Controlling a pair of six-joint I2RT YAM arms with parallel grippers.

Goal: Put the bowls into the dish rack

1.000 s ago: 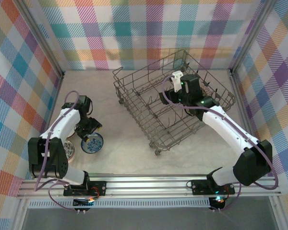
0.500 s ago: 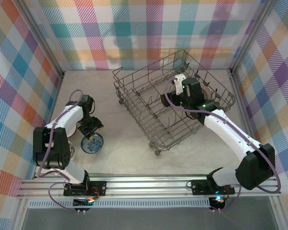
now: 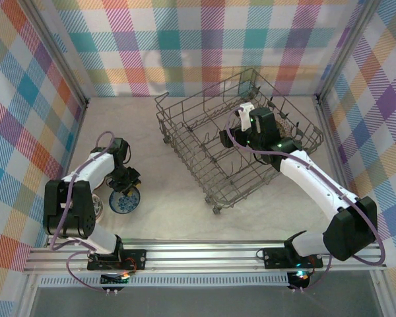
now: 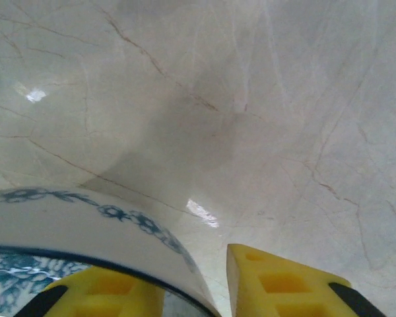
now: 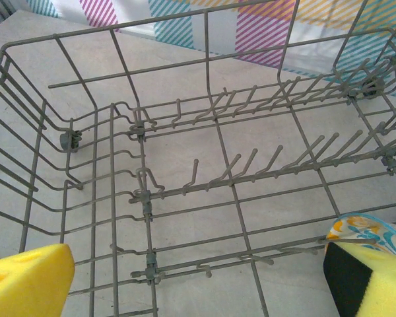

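From above, the left tool (image 3: 124,187) meets the blue-and-white bowl (image 3: 125,201) on the surface (image 3: 175,201), well apart from the dish rack (image 3: 218,158) under the right tool (image 3: 245,117); the left wrist view shows yellow fingers (image 4: 284,285) astride the bowl's wall, clamped or not I cannot tell; the right wrist view shows fingers spread wide over the rack's tines, with a floral bowl (image 5: 366,231) beside one.

The left gripper (image 3: 123,181) has sunk onto the blue-and-white bowl (image 3: 124,200) near the tabletop's left edge. Its jaws have drawn in from wide to narrow. One finger now sits inside the rim and one outside (whether they pinch it yet cannot be made out). The left arm has folded in tighter above its base.
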